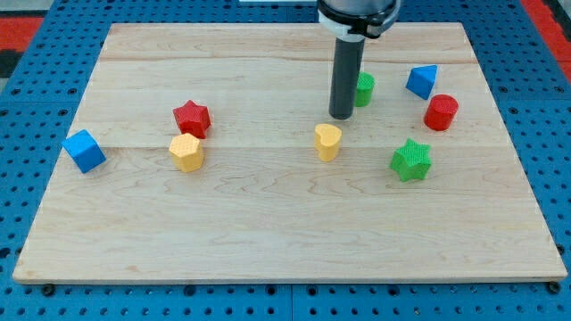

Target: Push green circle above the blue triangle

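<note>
No gripper showed; the rod's tip (pixel 341 117) stood on the table (pixel 268 223), touching the green circle (pixel 364 88) at its 8 o'clock, blue triangle (pixel 422 81) beyond.

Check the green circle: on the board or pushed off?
On. The green circle sits flat on the wooden board, partly hidden behind my tip, left of the blue triangle.

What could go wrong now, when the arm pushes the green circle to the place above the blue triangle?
1. My tip stands at the left of the green circle and partly hides it; a push to the right may drive it into the blue triangle, not above it.
2. The red cylinder sits close below the triangle and could be knocked.
3. The target lies near the board's top edge; the circle may slide off.
</note>
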